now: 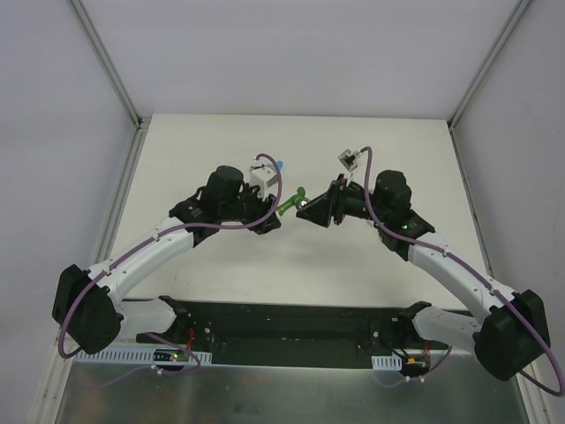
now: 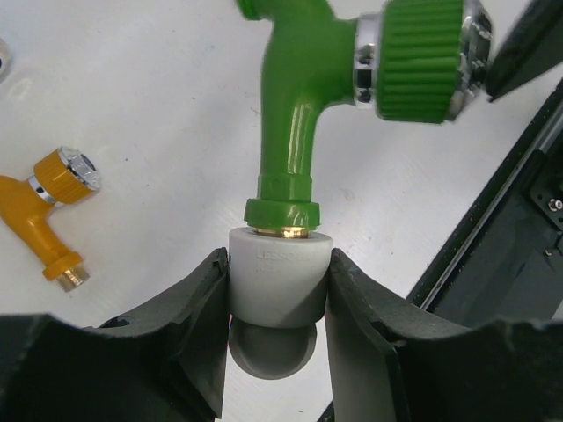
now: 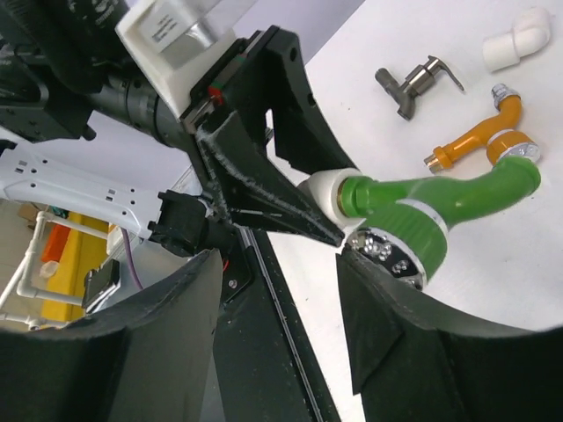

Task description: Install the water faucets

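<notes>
Two hands meet over the table (image 1: pixel 221 141). My left hand (image 2: pixel 279 268) is clenched on a white pipe fitting (image 2: pixel 280 294). The green tap (image 2: pixel 295 114) rises from that fitting, its brass thread seated in the fitting's mouth. My right hand (image 3: pixel 280 264) is beside the tap's ribbed knob, one finger close against the chrome end. It does not grip the knob. Farther out, an orange tap (image 3: pixel 471 141) lies on the table. Beyond it lie a dark grey tap (image 3: pixel 418 83) and a white elbow fitting (image 3: pixel 519 40).
</notes>
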Controlling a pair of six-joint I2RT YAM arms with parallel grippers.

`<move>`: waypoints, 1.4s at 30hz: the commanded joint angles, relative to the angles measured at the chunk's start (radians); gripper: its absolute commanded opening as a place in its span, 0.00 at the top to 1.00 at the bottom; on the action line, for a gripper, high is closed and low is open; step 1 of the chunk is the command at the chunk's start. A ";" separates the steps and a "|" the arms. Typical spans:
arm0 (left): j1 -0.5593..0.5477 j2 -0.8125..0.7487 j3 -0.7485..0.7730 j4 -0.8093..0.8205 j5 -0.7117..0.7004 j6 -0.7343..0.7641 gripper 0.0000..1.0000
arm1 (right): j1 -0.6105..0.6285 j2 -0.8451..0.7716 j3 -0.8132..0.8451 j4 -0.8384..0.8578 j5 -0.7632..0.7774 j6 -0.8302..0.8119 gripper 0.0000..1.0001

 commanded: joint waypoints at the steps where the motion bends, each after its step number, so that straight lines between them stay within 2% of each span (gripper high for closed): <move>1: 0.007 -0.024 0.005 0.062 0.109 0.001 1.00 | 0.003 0.061 0.072 0.054 0.030 0.031 0.39; 8: 0.003 -0.037 -0.011 0.066 0.264 -0.019 1.00 | 0.000 0.176 0.161 0.053 0.082 0.042 0.40; 11: 0.003 -0.049 -0.021 0.076 0.256 -0.047 1.00 | -0.015 0.195 0.182 0.042 0.075 0.037 0.40; 14: 0.025 -0.064 -0.031 0.080 0.220 -0.096 1.00 | -0.065 0.154 0.159 0.009 0.070 -0.012 0.31; 18: 0.128 -0.060 -0.055 0.141 0.314 -0.212 1.00 | -0.138 0.055 0.106 -0.065 0.094 -0.131 0.16; 22: 0.194 -0.038 -0.083 0.262 0.391 -0.337 1.00 | -0.144 -0.031 0.061 -0.148 0.143 -0.312 0.11; 26: 0.223 -0.026 -0.100 0.361 0.453 -0.426 1.00 | -0.145 -0.045 0.011 -0.174 0.139 -0.492 0.11; 31: 0.227 -0.028 -0.080 0.369 0.492 -0.453 1.00 | -0.133 0.017 0.027 -0.197 0.042 -0.638 0.11; 37: 0.227 -0.035 -0.061 0.367 0.554 -0.469 1.00 | -0.034 0.029 0.029 -0.115 0.047 -0.725 0.10; 42: 0.227 -0.028 -0.054 0.365 0.614 -0.480 1.00 | -0.021 0.031 0.030 -0.030 0.044 -0.722 0.11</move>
